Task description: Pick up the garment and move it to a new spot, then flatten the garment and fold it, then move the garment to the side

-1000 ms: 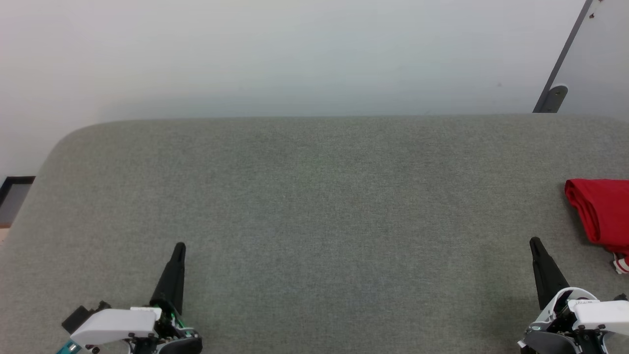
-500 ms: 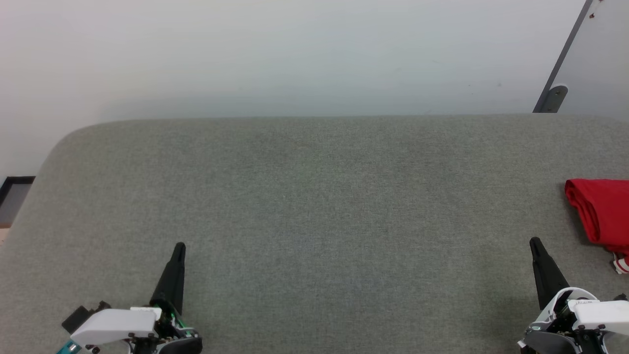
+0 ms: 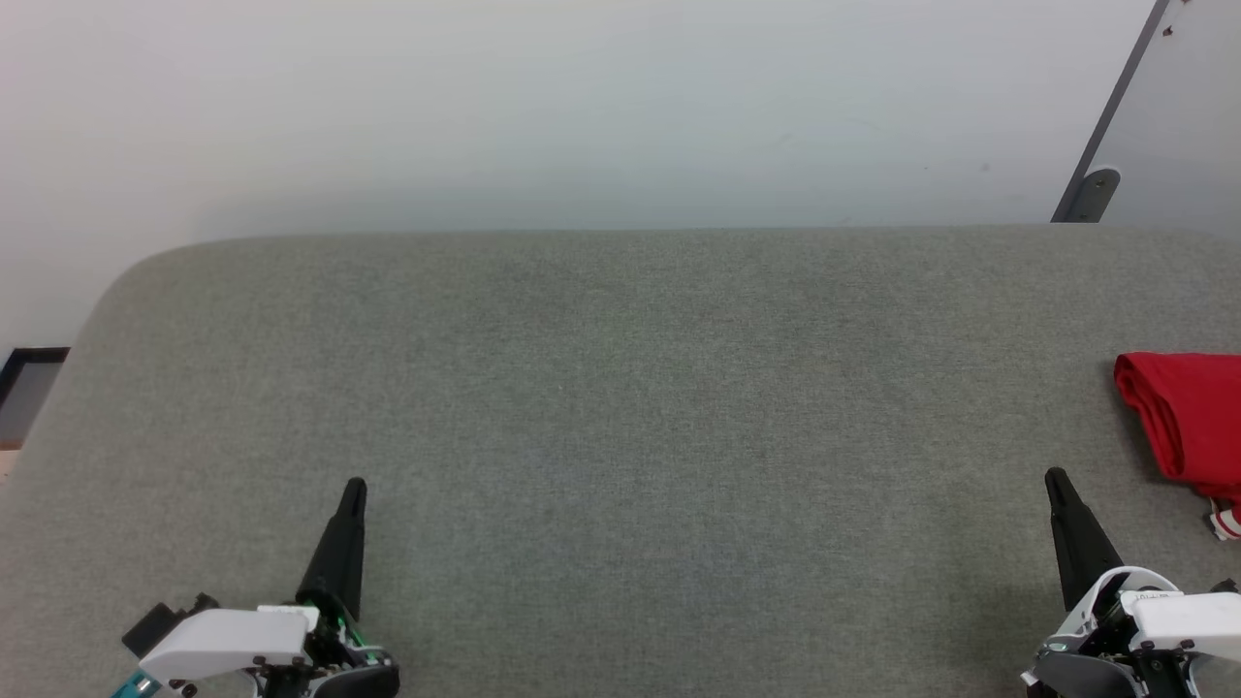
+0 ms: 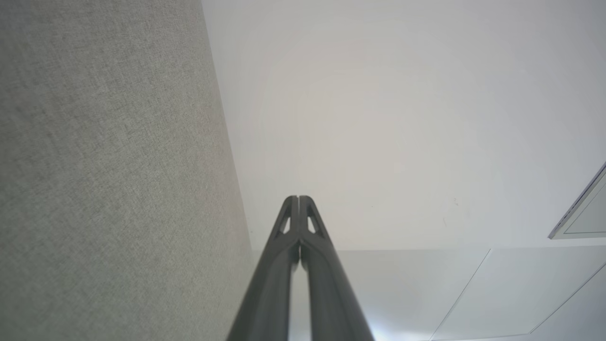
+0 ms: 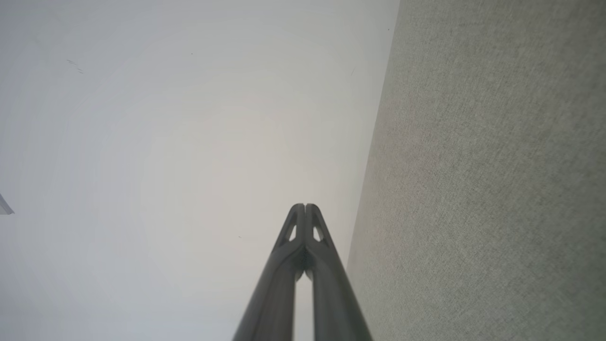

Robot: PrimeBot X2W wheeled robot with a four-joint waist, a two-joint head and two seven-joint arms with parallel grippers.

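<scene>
Resting at 3 o'clock on woven grey surface, red garment shows striped trim. Tapered fingers of left gripper and right gripper press together, empty.

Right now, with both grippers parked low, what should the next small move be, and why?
Probably open the right gripper and ease it toward the red jersey-style garment, lying layered at the grey fabric surface's right edge, partly out of frame. That gripper is shut, empty and nearest; the left gripper is far off.
</scene>
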